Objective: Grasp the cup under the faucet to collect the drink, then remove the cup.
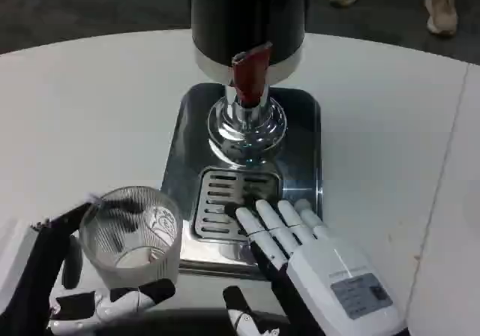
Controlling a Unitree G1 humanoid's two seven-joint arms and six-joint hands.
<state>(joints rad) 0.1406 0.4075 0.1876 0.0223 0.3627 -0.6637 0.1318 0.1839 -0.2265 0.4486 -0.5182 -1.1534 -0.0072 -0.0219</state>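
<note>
A clear ribbed plastic cup (133, 236) is held upright above the table's front left, with my left hand (71, 276) wrapped around it, fingers in front of and behind it. The cup is left of the drip grate (225, 201), not under the faucet. The dispenser's faucet (247, 118) with its red lever (251, 72) hangs over the chrome base (300, 148). My right hand (315, 261) lies flat with its fingers spread, fingertips (262, 212) over the grate's right part, holding nothing.
The dark dispenser body (247, 13) stands at the back centre of the white table (75, 103). A seam in the table runs down the right side. Someone's shoes (442, 10) show on the floor beyond the far edge.
</note>
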